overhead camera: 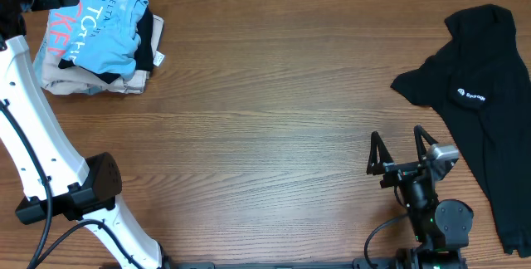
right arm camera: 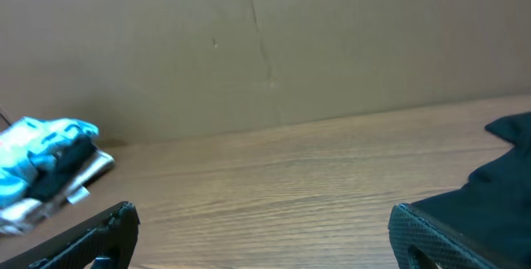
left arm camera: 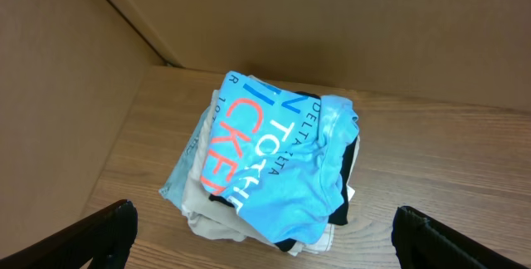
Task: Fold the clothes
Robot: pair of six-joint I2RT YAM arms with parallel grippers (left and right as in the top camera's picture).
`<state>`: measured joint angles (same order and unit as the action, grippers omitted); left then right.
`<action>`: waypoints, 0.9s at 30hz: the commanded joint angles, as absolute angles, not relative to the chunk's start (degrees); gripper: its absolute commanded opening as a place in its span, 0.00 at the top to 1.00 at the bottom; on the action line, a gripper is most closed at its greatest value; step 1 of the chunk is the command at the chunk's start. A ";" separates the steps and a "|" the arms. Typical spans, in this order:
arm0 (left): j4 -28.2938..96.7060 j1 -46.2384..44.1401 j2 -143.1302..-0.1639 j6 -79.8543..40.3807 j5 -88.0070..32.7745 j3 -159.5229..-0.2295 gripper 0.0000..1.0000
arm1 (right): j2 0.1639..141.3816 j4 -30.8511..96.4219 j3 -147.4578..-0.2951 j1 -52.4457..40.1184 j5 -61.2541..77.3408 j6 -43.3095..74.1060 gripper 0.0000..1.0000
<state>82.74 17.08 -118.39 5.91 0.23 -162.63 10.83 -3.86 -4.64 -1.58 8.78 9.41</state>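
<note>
My left jaws and right jaws were wide open. The soft blue T-shirt [left arm camera: 274, 169] sat folded; the floppy black garment [overhead camera: 489, 78] lay crumpled.

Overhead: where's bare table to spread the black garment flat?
The wide middle of the table is bare, between the folded pile far left and the black garment at right. Crowded: the near edge, by the left arm and the open right gripper.
</note>
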 commanded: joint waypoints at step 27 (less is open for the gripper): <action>82.56 17.21 -118.28 5.54 0.40 -162.85 0.00 | 0.16 3.99 -0.45 -2.20 7.33 4.47 0.00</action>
<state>82.74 17.08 -118.39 5.91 0.23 -162.63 0.84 4.12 -1.06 -1.67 8.05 4.82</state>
